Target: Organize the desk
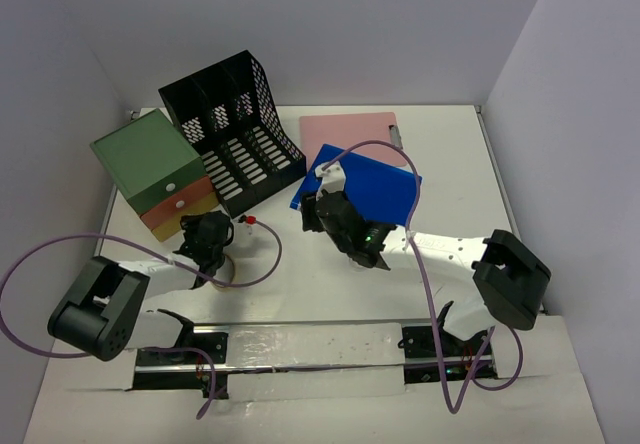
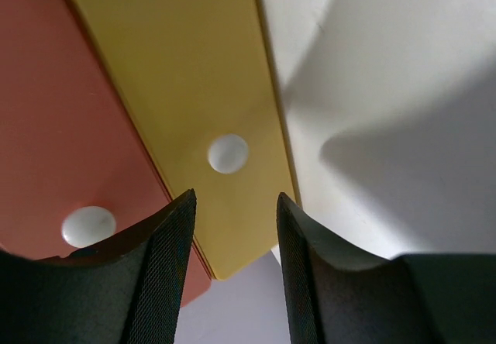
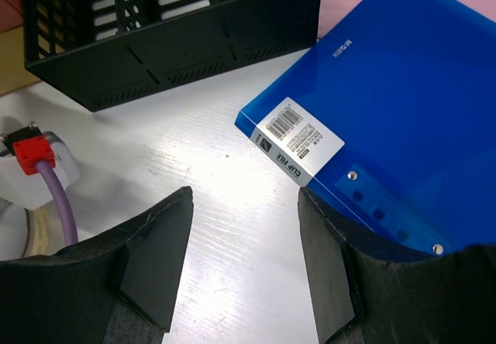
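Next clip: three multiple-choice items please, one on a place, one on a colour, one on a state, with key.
1. Where does the blue clip file lie? A) right of the black file rack B) inside the rack C) on top of the rack
2. What colour is the drawer whose knob sits ahead of the left gripper? A) green B) yellow C) blue
3. The right gripper is: A) shut on the file B) shut on the rack C) open, holding nothing
Key: 1A, it lies flat beside the rack; 2B, the white knob is on the yellow front; 3C, its jaws stand apart over bare desk.
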Controlling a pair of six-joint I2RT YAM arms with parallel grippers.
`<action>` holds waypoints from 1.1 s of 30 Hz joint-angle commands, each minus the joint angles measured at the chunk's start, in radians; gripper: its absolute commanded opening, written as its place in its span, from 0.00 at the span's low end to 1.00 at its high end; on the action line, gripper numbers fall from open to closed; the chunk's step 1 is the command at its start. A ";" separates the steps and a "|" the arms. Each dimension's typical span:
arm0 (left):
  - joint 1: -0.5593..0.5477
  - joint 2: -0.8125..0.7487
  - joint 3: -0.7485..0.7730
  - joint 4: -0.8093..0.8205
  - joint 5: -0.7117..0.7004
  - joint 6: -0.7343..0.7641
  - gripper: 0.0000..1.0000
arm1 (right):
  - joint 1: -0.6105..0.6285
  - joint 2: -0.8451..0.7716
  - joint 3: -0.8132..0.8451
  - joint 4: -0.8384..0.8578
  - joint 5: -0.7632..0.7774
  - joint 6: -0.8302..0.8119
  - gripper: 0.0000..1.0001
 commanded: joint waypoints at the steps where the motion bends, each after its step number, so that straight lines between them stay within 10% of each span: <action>1: 0.007 0.029 -0.035 0.180 -0.007 0.054 0.52 | -0.008 0.013 0.044 -0.007 0.016 0.010 0.64; 23: 0.016 0.144 -0.066 0.449 -0.024 0.135 0.38 | -0.012 0.031 0.064 -0.035 -0.009 0.009 0.63; 33: 0.014 0.058 0.027 0.228 0.069 -0.015 0.44 | -0.013 0.040 0.093 -0.052 -0.007 0.012 0.63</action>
